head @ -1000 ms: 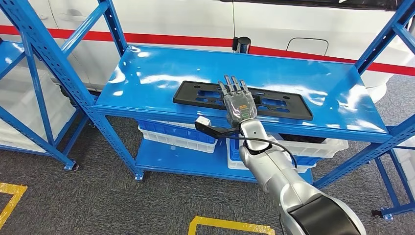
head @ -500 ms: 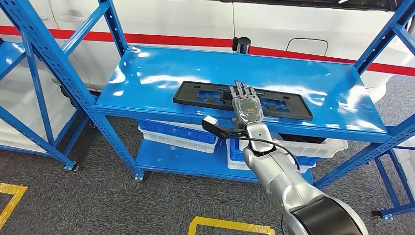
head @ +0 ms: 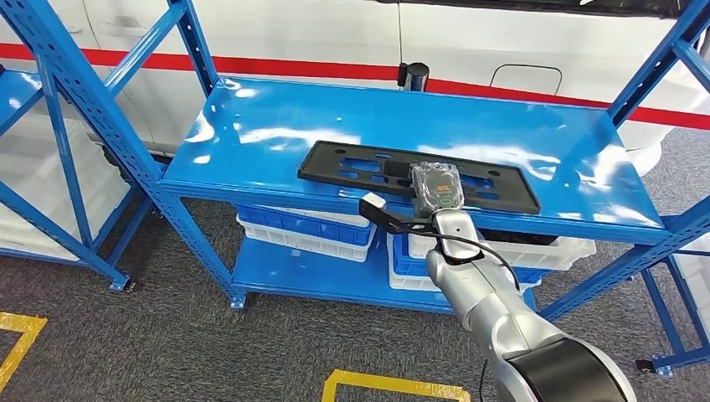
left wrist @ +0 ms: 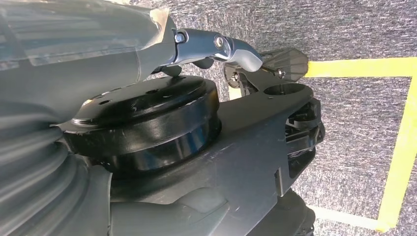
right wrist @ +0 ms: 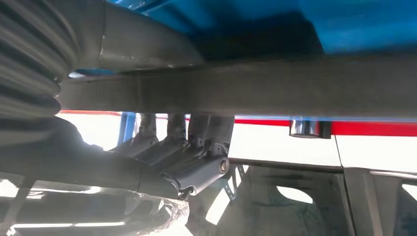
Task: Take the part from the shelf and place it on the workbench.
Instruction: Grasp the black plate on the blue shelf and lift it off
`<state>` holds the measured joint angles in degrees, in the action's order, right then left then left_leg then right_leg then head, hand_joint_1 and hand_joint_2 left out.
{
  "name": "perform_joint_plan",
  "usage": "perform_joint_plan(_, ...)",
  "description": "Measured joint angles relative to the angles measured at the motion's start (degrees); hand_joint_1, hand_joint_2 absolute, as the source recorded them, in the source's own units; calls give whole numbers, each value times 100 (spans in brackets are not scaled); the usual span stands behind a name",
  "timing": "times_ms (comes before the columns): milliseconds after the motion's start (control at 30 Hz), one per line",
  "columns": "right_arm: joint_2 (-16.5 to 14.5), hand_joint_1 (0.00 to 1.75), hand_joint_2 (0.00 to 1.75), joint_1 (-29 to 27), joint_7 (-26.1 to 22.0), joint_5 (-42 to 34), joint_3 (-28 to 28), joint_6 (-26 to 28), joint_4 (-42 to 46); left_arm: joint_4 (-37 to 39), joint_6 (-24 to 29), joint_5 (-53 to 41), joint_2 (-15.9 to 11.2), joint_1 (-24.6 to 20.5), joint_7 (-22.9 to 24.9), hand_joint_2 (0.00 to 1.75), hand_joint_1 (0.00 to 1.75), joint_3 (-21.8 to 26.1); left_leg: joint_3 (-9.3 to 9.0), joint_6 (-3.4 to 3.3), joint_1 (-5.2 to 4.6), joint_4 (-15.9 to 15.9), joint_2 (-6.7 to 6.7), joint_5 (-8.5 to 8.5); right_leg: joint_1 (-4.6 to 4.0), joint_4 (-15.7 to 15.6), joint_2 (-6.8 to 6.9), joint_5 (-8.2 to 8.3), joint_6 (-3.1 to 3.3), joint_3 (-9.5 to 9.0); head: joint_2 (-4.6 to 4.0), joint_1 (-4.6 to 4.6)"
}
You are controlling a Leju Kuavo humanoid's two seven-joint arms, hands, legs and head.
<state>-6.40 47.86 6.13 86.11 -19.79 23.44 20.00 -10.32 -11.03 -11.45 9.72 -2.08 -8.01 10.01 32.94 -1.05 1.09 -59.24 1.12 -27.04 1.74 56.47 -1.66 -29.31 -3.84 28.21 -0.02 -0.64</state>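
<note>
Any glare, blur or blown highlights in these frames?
Head view: white glare streaks on the glossy blue shelf top; flat black plastic part stays sharp. Right wrist view: close-up right hand soft, bright background washed out. Left wrist view: evenly lit.

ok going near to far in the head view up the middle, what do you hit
yellow floor marking → right arm → right hand on the black part → bare blue shelf top → black cylinder at the back edge → white car behind red tape
</note>
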Motion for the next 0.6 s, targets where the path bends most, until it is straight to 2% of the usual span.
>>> perform_joint_plan(433,55,175,175,1,-173,16,214,108,-11,0,-39,0,-10,1,-26,175,0,2,0,0,-1,-1,2,0,0,0,1,0,0,-1,0,-1)
perform_joint_plan(600,64,175,175,-24,-343,78,232,360,-10,0,-106,-53,-23,2,-131,175,0,4,1,0,0,-1,1,0,0,0,0,0,0,0,0,-1)
